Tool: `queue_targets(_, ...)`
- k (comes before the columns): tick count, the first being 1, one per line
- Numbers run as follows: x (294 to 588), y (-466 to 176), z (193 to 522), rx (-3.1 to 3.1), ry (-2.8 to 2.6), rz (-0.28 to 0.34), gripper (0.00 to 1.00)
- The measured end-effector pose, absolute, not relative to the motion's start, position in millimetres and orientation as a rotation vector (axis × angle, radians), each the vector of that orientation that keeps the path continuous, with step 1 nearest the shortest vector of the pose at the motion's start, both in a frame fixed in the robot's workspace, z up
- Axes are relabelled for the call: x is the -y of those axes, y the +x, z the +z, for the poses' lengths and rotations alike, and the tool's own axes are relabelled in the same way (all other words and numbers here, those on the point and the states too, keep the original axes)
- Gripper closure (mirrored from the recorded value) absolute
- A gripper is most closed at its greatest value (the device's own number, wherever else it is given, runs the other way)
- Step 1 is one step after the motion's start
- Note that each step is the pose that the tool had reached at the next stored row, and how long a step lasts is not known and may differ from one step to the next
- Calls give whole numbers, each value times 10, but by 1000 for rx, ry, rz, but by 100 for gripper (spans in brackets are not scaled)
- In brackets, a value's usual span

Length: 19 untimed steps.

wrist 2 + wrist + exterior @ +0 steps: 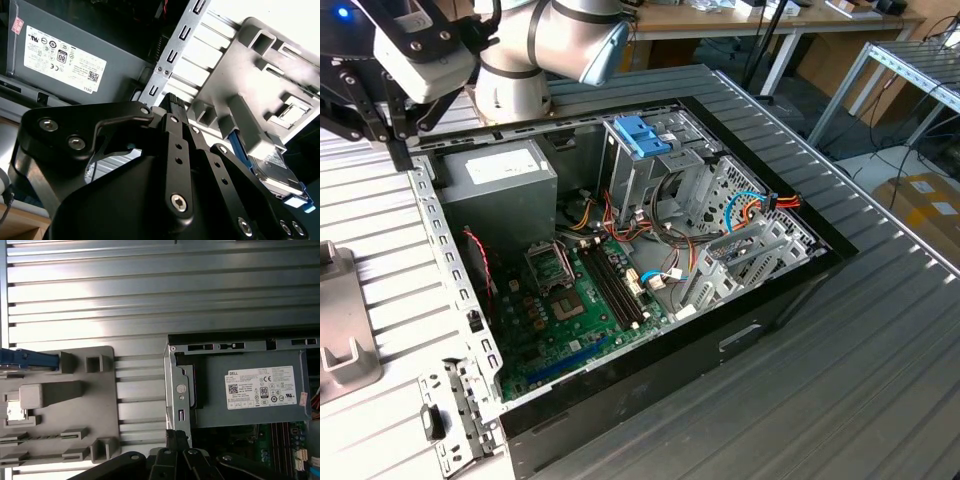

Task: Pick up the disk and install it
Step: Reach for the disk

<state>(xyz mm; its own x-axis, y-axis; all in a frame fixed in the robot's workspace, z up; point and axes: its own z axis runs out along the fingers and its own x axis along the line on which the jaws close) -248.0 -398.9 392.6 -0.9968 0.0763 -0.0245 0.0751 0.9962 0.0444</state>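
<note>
While the hand hangs closed and empty, the disk sits apart — in its grey holder.

Your table is ribbed grey metal; on it you have the open computer case, lying on its side; near it, at the exterior view's left, a grey moulded fixture rests on the slats.

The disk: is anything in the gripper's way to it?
Nothing visible blocks it. The disk stands in the grey holder beside the case, and the gripper hangs over the case's edge.
</note>
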Motion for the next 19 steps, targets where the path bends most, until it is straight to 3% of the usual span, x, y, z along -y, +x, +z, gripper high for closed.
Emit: queue_targets(19, 3989, -2618, 3926, -3112, 118, 68, 90)
